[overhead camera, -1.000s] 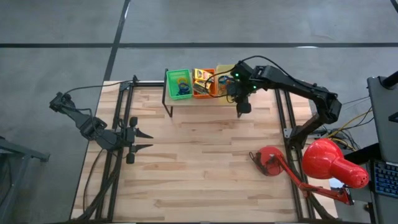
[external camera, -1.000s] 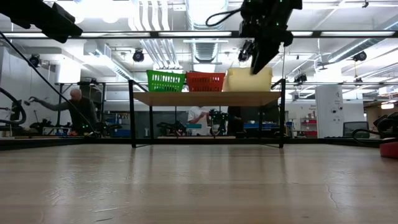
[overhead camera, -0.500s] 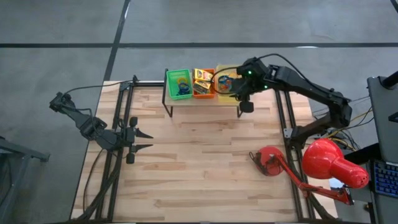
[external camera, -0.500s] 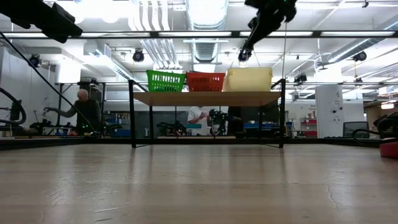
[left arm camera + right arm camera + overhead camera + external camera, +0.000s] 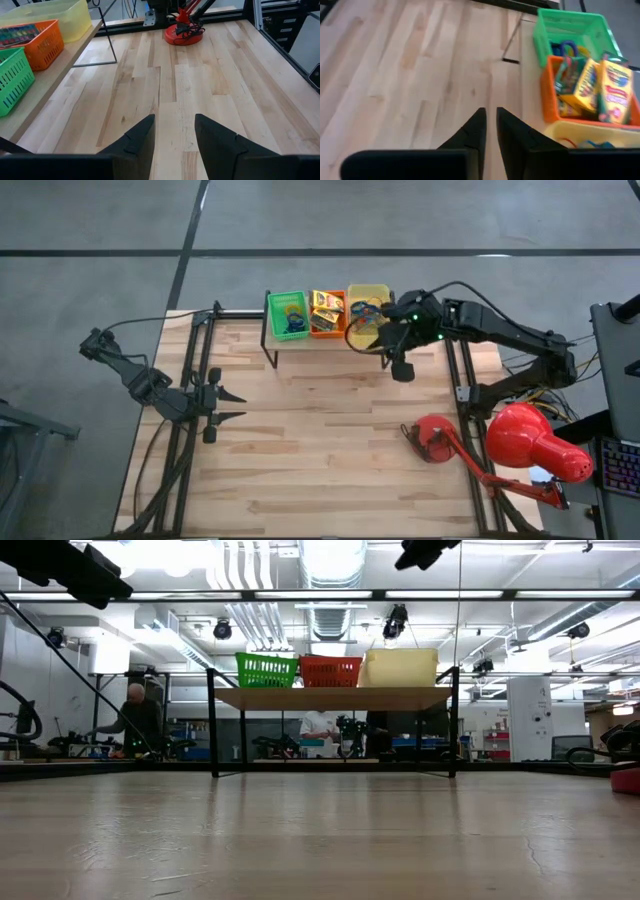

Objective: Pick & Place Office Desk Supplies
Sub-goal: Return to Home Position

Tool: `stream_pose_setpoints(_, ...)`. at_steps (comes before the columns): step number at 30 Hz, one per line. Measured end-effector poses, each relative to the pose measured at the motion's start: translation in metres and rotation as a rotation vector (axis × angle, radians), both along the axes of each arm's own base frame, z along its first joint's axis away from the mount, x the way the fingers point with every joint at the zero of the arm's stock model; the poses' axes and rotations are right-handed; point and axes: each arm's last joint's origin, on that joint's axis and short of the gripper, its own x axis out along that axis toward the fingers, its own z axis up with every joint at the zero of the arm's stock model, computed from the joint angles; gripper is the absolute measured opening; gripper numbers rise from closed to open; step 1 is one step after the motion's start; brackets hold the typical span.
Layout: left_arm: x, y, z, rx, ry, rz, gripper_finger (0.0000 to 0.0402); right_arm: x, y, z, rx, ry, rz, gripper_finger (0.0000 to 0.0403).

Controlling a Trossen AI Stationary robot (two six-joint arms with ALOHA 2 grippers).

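- The printed cardboard boxes [image 5: 592, 82], yellow and green, stand packed together in the orange tray [image 5: 551, 107]. Blue rubber-band loops [image 5: 566, 49] lie in the green tray [image 5: 570, 22] beside it. The yellow tray [image 5: 570, 134] holds something blue that I can't make out.
- In the high view, all three trays sit side by side on the shelf [image 5: 330, 698], at upper centre of the frame by the table's far edge.
- My right gripper [image 5: 402, 368] hangs just right of and below the yellow tray in the high view. Its fingers are drawn almost together with only a thin slit, and it holds nothing.
- My left gripper [image 5: 236, 406] waits at mid-left, with its fingers apart and empty.
- Bare wood of the table [image 5: 320, 460] lies between the two grippers. The red desk lamp [image 5: 530, 442] fills the lower right.
- In the low view, a workshop room lies behind the table. One person [image 5: 140, 720] stands at the left and another [image 5: 320, 727] shows beneath the shelf.
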Motion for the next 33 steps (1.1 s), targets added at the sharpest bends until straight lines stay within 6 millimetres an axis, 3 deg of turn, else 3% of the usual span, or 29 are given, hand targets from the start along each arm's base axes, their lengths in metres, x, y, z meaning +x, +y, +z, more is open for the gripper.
stream_pose_setpoints(7, 0.000, 0.000, 0.000, 0.000, 0.000, 0.000, 0.0141, 0.012, 0.032, -0.009, 0.023, -0.042, 0.100, 0.0009)
stream_pose_setpoints(11, 0.000, 0.000, 0.000, 0.000, 0.000, 0.000, 0.0141, 0.022, 0.049, -0.031, -0.038, -0.140, 0.093, 0.0008)
stream_pose_setpoints(15, 0.000, 0.000, 0.000, 0.000, 0.000, 0.000, 0.0141, 0.017, 0.062, -0.060, -0.112, -0.173, -0.061, 0.0008)
stream_pose_setpoints(18, 0.000, 0.000, 0.000, 0.000, 0.000, 0.000, 0.0141, 0.006, 0.074, -0.083, -0.135, -0.187, -0.136, 0.0008)
stream_pose_setpoints(23, 0.000, 0.000, 0.000, 0.001, 0.001, 0.000, 0.0141, -0.016, 0.086, -0.113, -0.088, -0.335, -0.119, 0.0008)
stream_pose_setpoints(33, 0.000, 0.000, 0.000, 0.000, 0.001, 0.000, 0.0141, -0.079, 0.074, -0.150, 0.011, -0.505, -0.238, 0.0008)
